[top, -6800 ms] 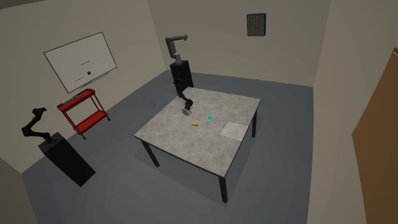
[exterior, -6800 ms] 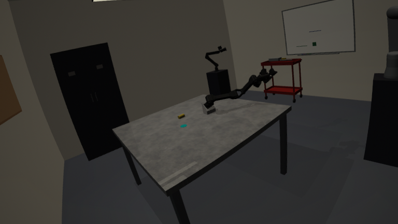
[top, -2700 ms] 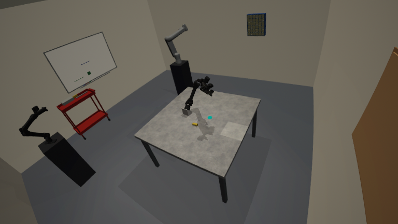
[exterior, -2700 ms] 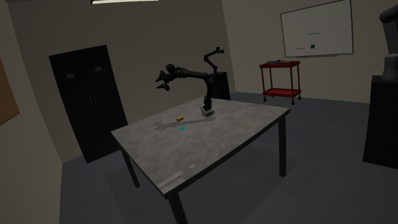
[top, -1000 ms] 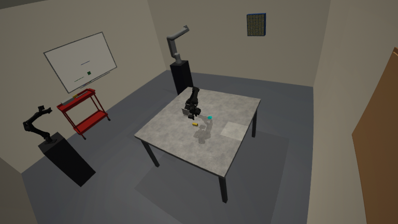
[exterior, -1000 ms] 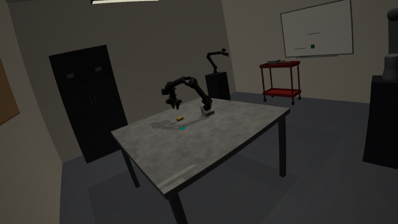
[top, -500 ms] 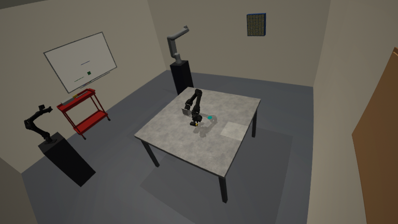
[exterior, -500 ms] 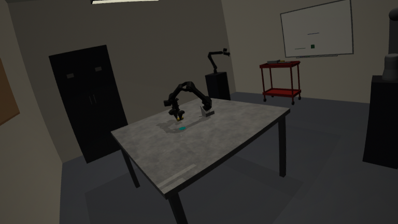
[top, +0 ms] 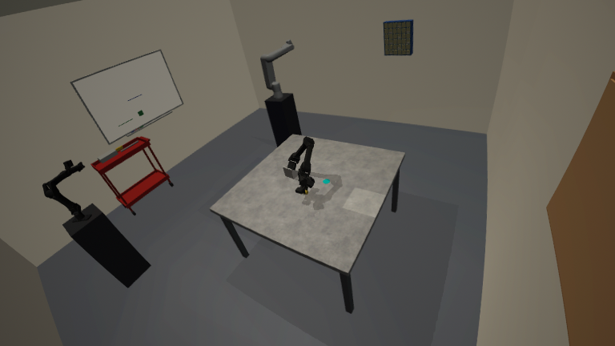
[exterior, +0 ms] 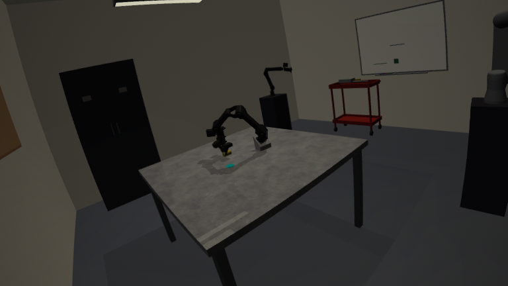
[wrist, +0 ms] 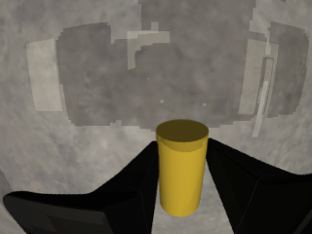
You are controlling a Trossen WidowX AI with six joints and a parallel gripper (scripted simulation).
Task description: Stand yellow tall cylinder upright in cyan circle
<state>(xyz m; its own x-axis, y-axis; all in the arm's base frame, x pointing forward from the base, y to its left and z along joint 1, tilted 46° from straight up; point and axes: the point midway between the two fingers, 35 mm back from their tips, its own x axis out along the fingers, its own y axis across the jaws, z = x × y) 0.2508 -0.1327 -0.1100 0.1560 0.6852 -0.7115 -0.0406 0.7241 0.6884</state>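
Observation:
The yellow tall cylinder (top: pixel 306 191) (exterior: pixel 227 153) (wrist: pixel 180 180) lies on its side, low at the table top. Whether it touches the table cannot be told. My gripper (top: pixel 304 191) (exterior: pixel 225 151) (wrist: pixel 181 146) is shut on the cylinder, with one dark finger on each side of it in the wrist view. One round end of the cylinder faces up the wrist view. The cyan circle (top: pixel 326 181) (exterior: pixel 229 165) lies flat on the table a short way from the gripper. It is outside the wrist view.
The grey table (top: pixel 281 224) (exterior: pixel 299 163) carries my arm's base, with a light grey block (top: pixel 288 171) (exterior: pixel 262 144) beside it. A pale square patch (top: pixel 363 202) shows near one table edge. A red cart (top: pixel 121 154) (exterior: pixel 356 85) and two pedestals with other arms stand away from the table.

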